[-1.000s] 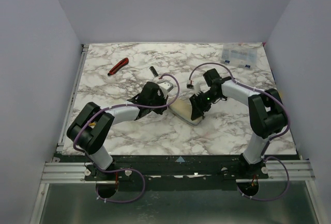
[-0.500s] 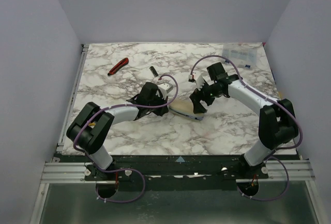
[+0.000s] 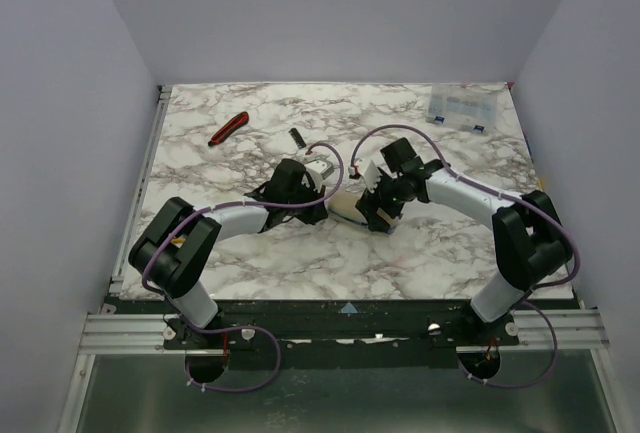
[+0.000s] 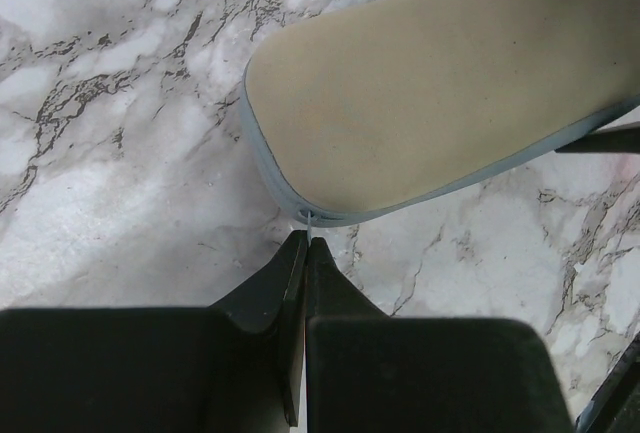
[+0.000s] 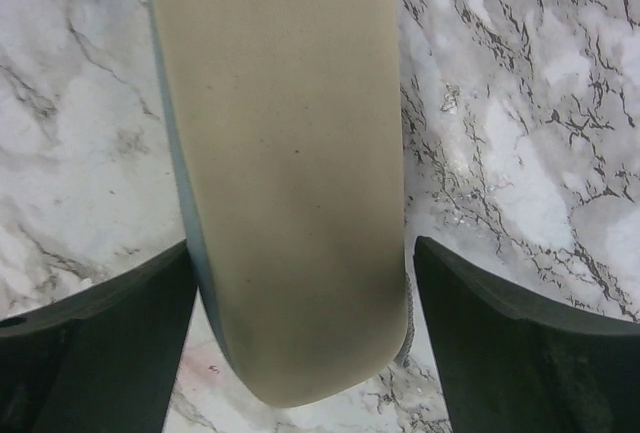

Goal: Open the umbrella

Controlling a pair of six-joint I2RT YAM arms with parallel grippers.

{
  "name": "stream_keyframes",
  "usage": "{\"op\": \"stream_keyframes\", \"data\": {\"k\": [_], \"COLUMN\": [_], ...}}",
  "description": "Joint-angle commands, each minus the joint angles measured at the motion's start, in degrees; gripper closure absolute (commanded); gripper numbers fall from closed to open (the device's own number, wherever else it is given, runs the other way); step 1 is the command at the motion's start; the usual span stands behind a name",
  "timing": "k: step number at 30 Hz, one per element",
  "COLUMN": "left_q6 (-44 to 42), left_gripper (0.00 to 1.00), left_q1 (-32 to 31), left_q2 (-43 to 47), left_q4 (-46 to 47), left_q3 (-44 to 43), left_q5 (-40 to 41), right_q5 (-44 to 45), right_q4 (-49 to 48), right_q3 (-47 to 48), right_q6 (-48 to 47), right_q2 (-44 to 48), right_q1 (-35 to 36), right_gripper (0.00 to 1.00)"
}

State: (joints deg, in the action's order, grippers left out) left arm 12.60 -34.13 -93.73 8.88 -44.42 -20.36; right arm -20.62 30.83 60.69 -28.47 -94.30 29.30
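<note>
Marble table point(image 3: 250, 253), top view: your right claw point(image 3: 379, 209) has swung in leftward over the last second and now sits over the umbrella point(image 3: 347, 209), which lies mid-table, folded. Left claw point(image 3: 322, 207) hasn't moved. Reads as bracing for the pull; nothing open yet.

Left wrist: fingers point(image 4: 335, 288) clenched, tips pinching a thin strand at the umbrella's point(image 4: 440, 83) rim.

Right wrist: jaws spread wide, umbrella point(image 5: 290, 153) lying between them, ungripped.
</note>
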Motion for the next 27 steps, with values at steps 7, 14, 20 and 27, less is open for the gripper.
{"op": "stream_keyframes", "data": {"k": [7, 14, 20, 27], "left_q6": [-1.9, -4.5, -6.3, -8.4], "left_gripper": [1.0, 1.0, 1.0, 1.0], "left_q1": [0.1, 0.4, 0.5, 0.4], "left_q2": [0.8, 0.8, 0.9, 0.5], "left_q4": [0.9, 1.6, 1.2, -0.1], "left_q3": [1.2, 1.4, 0.9, 0.3], "left_q5": [-0.4, -0.5, -1.6, -3.5], "right_q5": [5.9, 1.4, -2.8, -6.3], "right_q4": [-7.7, -9.6, -6.9, -6.2], "right_q3": [-11.4, -19.1, -20.2, -24.5], "right_q6": [-14.9, -30.6, -40.0, -55.2], "right_q2": [5.7, 12.3, 13.7, 16.3], "right_q1": [0.5, 0.5, 0.5, 0.5], "right_gripper": [0.25, 0.43, 0.5, 0.5]}}
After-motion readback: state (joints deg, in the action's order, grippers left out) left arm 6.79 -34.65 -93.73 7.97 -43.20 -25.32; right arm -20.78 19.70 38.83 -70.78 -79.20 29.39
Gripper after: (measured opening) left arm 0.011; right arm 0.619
